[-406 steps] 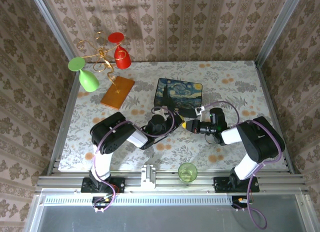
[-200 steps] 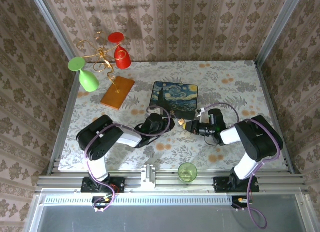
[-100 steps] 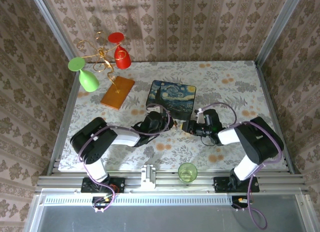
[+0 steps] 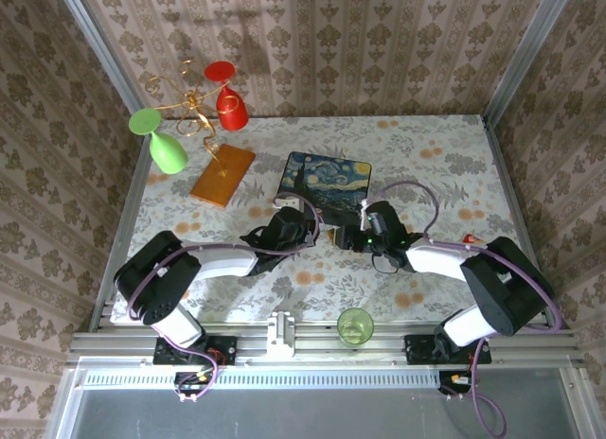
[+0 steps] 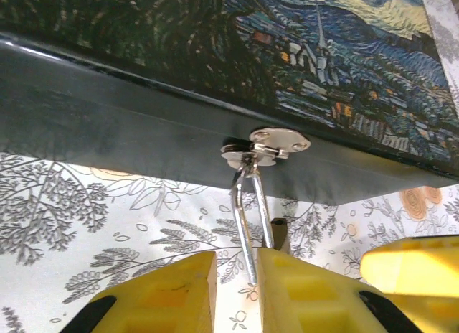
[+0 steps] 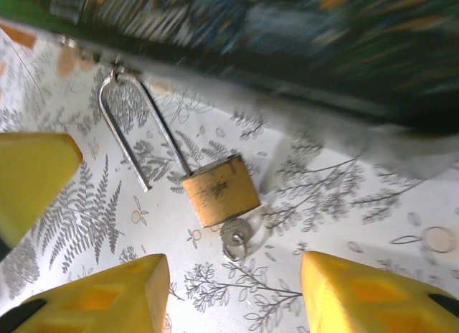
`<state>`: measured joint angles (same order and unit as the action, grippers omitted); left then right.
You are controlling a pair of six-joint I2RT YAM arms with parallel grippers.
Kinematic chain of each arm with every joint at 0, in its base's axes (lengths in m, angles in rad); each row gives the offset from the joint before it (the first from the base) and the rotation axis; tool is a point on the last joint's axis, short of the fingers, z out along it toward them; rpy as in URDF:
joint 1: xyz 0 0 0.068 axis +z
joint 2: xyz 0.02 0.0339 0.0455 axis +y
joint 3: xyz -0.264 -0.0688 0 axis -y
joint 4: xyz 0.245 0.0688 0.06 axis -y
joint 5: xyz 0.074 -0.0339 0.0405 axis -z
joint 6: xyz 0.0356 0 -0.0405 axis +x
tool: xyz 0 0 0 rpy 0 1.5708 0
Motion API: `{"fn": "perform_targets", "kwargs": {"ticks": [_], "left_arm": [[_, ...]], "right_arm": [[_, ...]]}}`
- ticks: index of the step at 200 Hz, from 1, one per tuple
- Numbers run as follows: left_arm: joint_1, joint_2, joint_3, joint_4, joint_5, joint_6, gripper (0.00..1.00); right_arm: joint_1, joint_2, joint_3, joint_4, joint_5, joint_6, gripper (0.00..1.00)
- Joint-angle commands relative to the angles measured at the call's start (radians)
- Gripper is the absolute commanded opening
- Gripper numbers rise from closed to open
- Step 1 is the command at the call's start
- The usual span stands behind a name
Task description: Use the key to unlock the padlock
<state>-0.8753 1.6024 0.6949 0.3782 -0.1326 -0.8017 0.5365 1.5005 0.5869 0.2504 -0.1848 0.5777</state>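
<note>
The padlock (image 6: 219,191), a scuffed, squarish brass block, hangs above the leaf-printed cloth of the worktop (image 6: 344,204), mid-frame in the right wrist view. Its thin silvery loop (image 6: 126,148) hooks through the metal clasp (image 5: 265,143) on the painted box's (image 5: 215,60) dark edge. The small key (image 6: 233,238) pokes out below it, blade hidden. The right tool (image 6: 231,272) stands apart, its blocky yellow fingers (image 6: 373,293) holding nothing. The left tool (image 5: 237,267) is almost together at the loop; I cannot tell whether it pinches.
</note>
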Motion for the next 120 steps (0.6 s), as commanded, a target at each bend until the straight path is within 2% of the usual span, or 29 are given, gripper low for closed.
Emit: {"fn": "perform_targets", "kwargs": {"ticks": [1, 25, 67, 120], "left_arm": [[0.008, -0.061, 0.021, -0.088, -0.041, 0.077, 0.21], [0.022, -0.134, 0.077, -0.222, -0.070, 0.186, 0.24], [0.107, -0.235, 0.135, -0.330, -0.052, 0.303, 0.31], [0.197, -0.230, 0.142, -0.322, 0.029, 0.311, 0.33]], "right_arm": [[0.023, 0.038, 0.060, -0.066, 0.122, -0.060, 0.56], [0.024, 0.085, 0.101, -0.085, 0.144, -0.110, 0.57], [0.026, 0.138, 0.102, 0.026, 0.064, -0.127, 0.58], [0.037, 0.192, 0.130, 0.045, 0.068, -0.135, 0.60]]}}
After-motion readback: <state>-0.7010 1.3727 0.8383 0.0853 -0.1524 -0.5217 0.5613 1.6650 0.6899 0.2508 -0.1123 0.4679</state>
